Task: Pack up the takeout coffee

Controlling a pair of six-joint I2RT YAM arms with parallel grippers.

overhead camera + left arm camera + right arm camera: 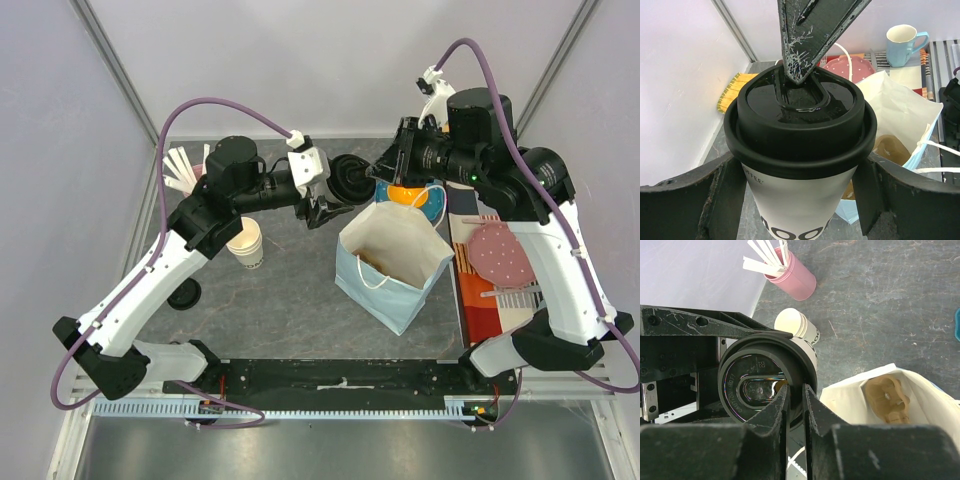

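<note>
- Coffee (805, 205): a white paper cup with a black lid (757, 385), held off the table (290, 300) at the far middle of the scene, just left of the bag's far corner.
- Left gripper (333, 195): clamped on the coffee, with one finger pressed to each side of the white wall just under the lid's rim.
- Right gripper (795, 402): fingers almost together and closing at the middle of the lid's top. Both fingertips are inside the rim, at the lid's sunken top.
- Bag (385, 300): pale blue paper with a white lining and a cord handle. It stands open at mid-table, right of the coffee, with a brown moulded tray (886, 399) lying at the bottom.
- Stacked cups (246, 243): lidless and cream-white, upright on the table left of the bag and nearer than the coffee.
- Pink cup (796, 281): at the far left, holding white sticks (762, 257) that fan out.
- Mug (904, 42): light blue with a cream inside, standing at the near right, nearer than the dotted plate.
- Dotted plate (500, 255): pink, lying at the right beside the right arm.
- Black disc (186, 295): lies flat on the table at the near left, next to the left arm.
</note>
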